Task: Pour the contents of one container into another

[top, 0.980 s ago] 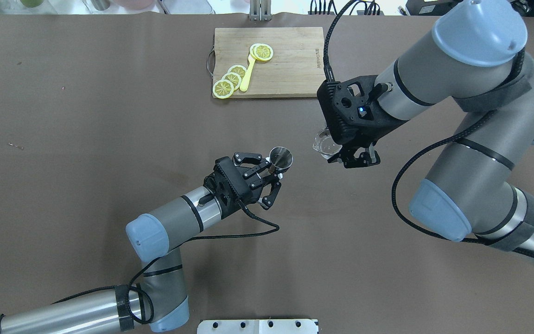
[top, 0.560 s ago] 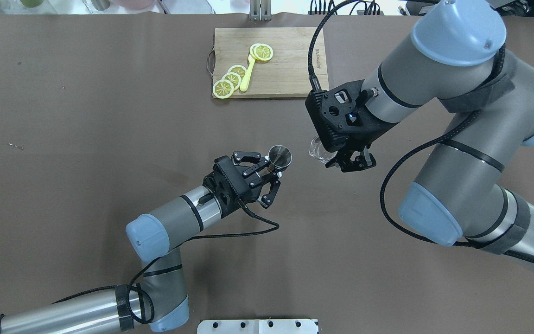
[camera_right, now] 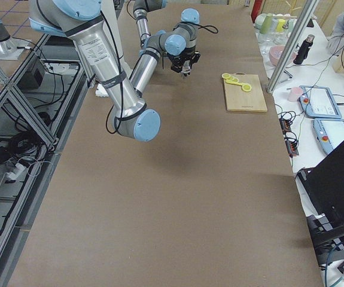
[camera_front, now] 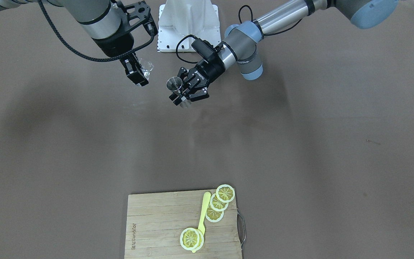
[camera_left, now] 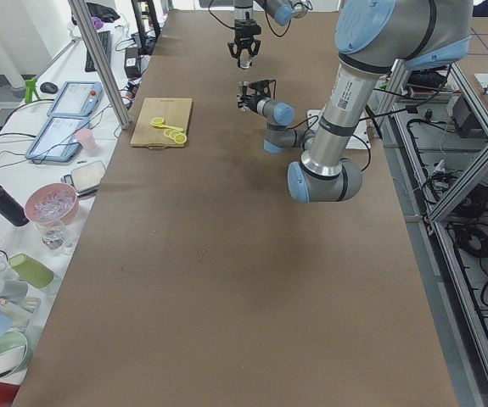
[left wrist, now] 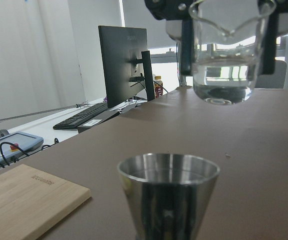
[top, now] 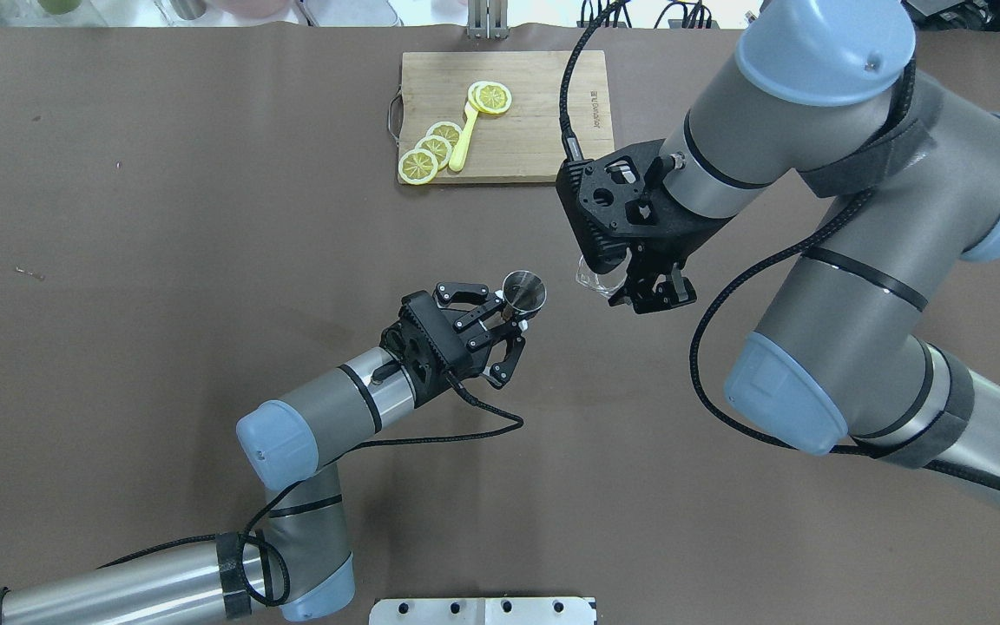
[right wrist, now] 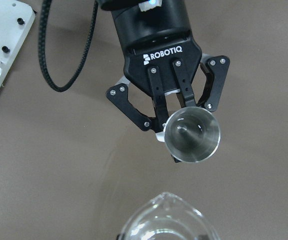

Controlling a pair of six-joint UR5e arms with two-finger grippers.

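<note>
Above table (top: pixel 118 347): level left hand (top: pixel 510 315), jigger (top: pixel 524 293); downward right hand (top: pixel 654 296), beaker (top: pixel 591 279).

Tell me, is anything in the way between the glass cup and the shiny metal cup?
No, nothing I can see. The glass cup hangs in the right claw, higher than the metal cup in the left claw and off to one side, with only empty air between them.
</note>
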